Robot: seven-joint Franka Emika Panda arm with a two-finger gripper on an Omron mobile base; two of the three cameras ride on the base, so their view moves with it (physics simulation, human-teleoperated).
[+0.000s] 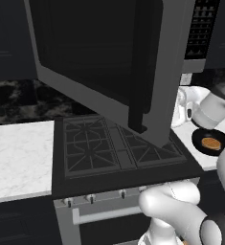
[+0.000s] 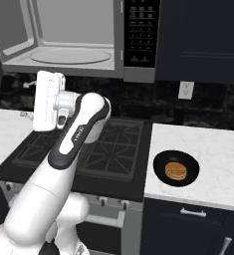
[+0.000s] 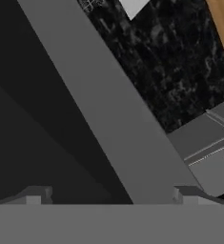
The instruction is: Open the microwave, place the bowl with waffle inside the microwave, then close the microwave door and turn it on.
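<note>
Flat, even rendered light with no glare and only faint soft shadows; the white marble countertop [image 2: 208,144] reads bright while cabinets and backsplash stay dim. The microwave [image 2: 68,35] cavity looks pale and evenly lit. Edges are crisp in the base views, blocky and coarse in the hand view.

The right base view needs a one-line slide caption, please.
Microwave door open, microwave cavity exposed; bowl with waffle waits on the counter.
</note>
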